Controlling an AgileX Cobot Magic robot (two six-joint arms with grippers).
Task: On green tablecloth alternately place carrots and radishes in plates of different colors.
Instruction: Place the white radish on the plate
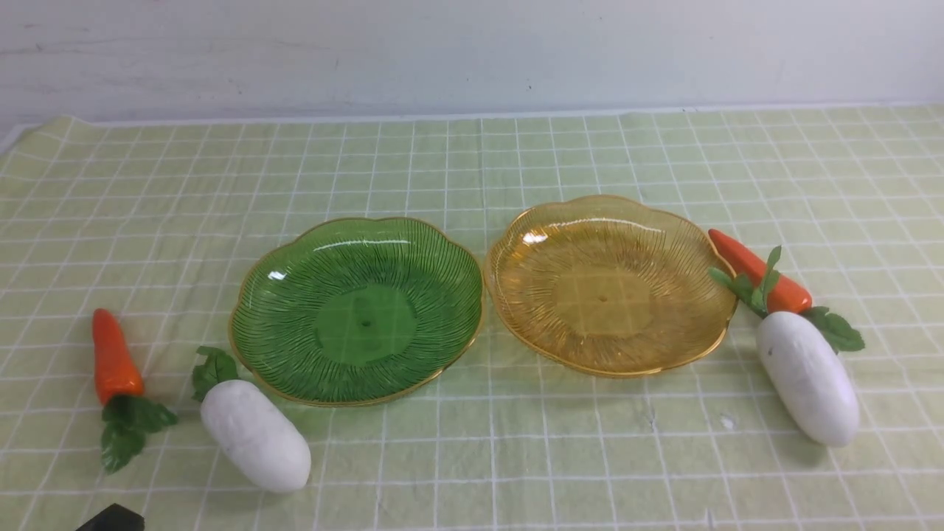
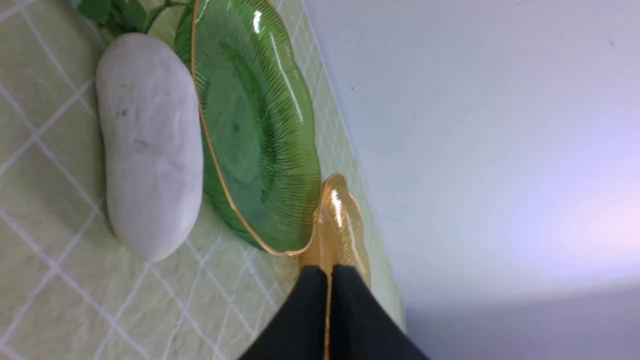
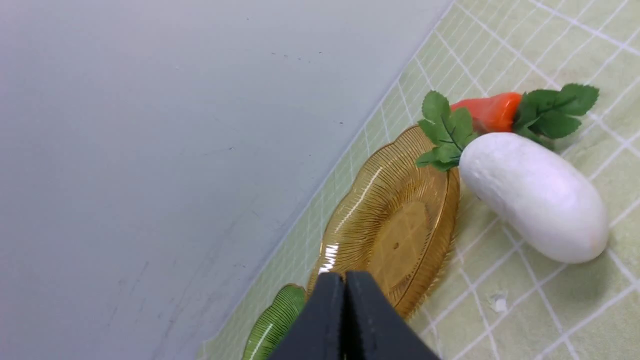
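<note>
You are looking across a green tablecloth point(image 1: 472, 450) with a white grid, a pale wall point(image 1: 472, 51) behind it. Mid-cloth, side by side, sit the green plate point(image 1: 358, 310) on the robot's left and the amber plate point(image 1: 608, 284) on its right, both ribbed and gold-rimmed. Their rims come so close that you cannot tell whether they touch.

All four vegetables lie on the cloth, outside both plates. The left carrot point(image 1: 112, 358) lies well left of the green plate, leaves toward the camera. The left radish point(image 1: 254, 435) lies between the two, just beside the plate's rim. The right carrot point(image 1: 759, 273) slants along the amber plate's outer rim, with the right radish point(image 1: 807, 376) just nearer the camera; the radish's leaves cover the carrot's middle. A dark corner point(image 1: 110, 520) pokes in at the bottom edge, cut off, and too little shows to say what it is.

In the left wrist view, your left gripper point(image 2: 328, 272) has its black fingers point(image 2: 300, 320) closed together, only a hairline slit between them, gripping nothing. They hide part of the amber plate, and the frame cuts off the left radish's leaves. In the right wrist view, your right gripper point(image 3: 345, 277) is likewise pressed closed and holds nothing. Only a sliver of the green plate shows beside it, and the radish's leaves hide the right carrot's tip.
</note>
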